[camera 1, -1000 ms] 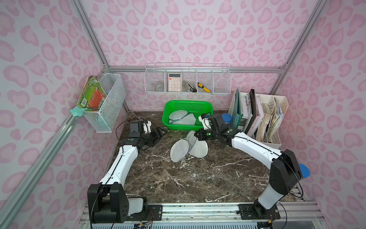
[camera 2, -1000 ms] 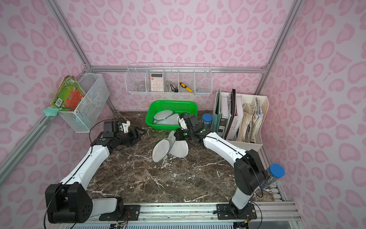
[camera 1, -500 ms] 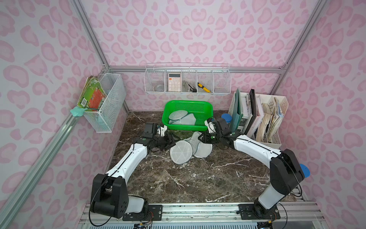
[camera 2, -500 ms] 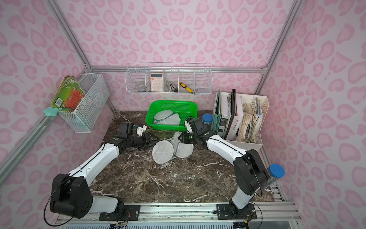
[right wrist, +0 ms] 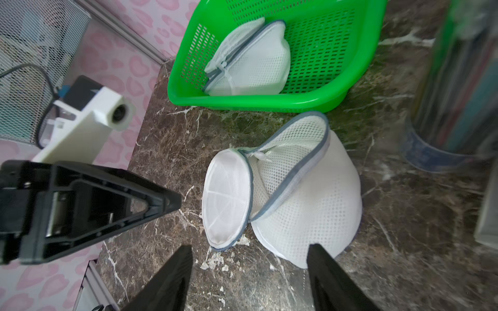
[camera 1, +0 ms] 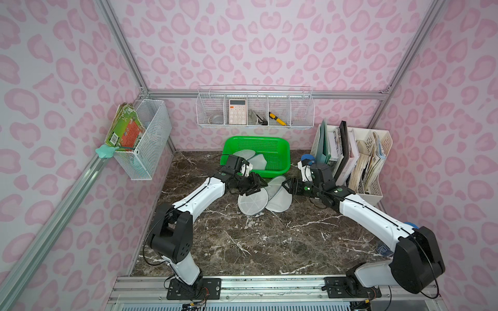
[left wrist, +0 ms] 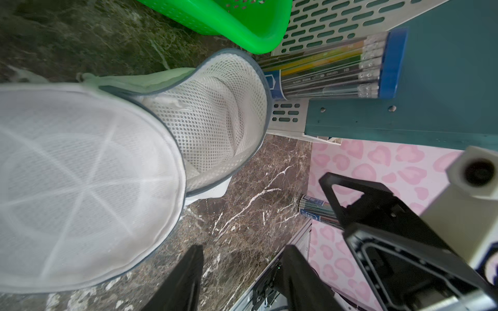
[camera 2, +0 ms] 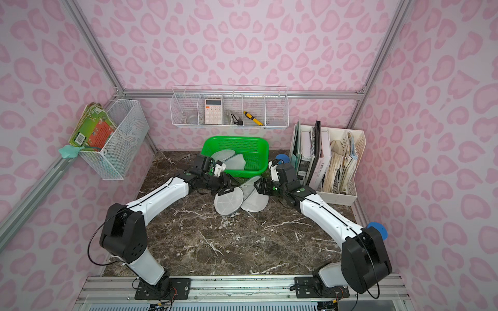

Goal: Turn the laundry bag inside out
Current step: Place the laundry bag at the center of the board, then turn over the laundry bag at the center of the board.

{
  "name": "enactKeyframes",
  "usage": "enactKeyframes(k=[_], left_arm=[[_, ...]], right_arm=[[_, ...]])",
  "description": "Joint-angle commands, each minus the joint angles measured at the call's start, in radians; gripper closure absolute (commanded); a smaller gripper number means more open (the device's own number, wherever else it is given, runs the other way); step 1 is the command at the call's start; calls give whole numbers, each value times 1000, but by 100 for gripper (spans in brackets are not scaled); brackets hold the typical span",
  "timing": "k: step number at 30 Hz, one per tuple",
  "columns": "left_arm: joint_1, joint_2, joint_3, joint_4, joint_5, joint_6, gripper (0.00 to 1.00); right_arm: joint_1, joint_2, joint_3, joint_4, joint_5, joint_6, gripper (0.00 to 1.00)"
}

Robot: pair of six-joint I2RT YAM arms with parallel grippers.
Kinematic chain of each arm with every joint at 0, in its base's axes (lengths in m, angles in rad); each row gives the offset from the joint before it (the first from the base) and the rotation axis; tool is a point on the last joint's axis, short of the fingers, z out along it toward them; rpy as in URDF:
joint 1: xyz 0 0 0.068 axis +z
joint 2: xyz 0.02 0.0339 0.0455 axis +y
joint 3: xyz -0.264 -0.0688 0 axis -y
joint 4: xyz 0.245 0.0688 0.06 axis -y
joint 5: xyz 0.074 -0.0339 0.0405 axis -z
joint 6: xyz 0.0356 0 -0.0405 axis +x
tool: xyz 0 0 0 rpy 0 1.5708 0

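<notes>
Now that the right pincer (camera 1: 286,185) has let go, the laundry bag (camera 1: 279,198) lies loose on the counter (camera 1: 242,242), just in front of the green basket (camera 1: 256,139). A second ago it hung lifted from that pincer's shut jaws. Those jaws now stand wide apart and hold nothing, and the wrist camera shows the bag (right wrist: 304,202) just ahead of their tips.

Over the same second the left arm has swung in from the left side of the counter. The left pincer (camera 1: 255,186) now sits at the bag's round flap (camera 1: 252,201). Its jaws are partly open with only bare counter between them, so it holds nothing either. Whether a tip brushes the flap is hard to tell from above.

The bag's grey-trimmed mouth gapes, the flap leans beside it, and the mesh lining shows through the opening. The turning itself looks not yet done, and this seems to be a pause to change grip. With the bag at rest between both pincers, one could probably pin the rim while the other reaches inside to pull the lining through. The mesh is light and springy, so a loose pinch might only push it along the counter.
</notes>
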Motion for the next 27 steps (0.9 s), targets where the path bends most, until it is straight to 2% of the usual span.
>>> enactKeyframes(k=[1, 3, 4, 7, 11, 21, 24, 27], left_arm=[[-28, 78, 85, -60, -34, 14, 49], [-47, 141, 160, -85, -56, 15, 49], [-54, 167, 195, -99, -63, 20, 49], [-71, 253, 301, -146, -102, 32, 49], [-88, 369, 443, -200, -130, 58, 49], [-128, 606, 781, -331, -146, 112, 51], [-141, 659, 856, -374, -147, 122, 54], [-147, 691, 907, -419, -137, 129, 68]], right_arm=[[-22, -70, -48, -36, 88, -21, 22], [-33, -119, -87, -48, 113, -23, 18], [-36, -142, -103, -53, 124, -24, 11], [-40, -217, -157, -50, 159, -31, 1], [-57, -282, -196, -64, 174, -35, 1], [-82, -339, -241, -109, 165, -32, 1], [-93, -349, -245, -119, 165, -34, 1], [-107, -357, -248, -123, 163, -39, 1]])
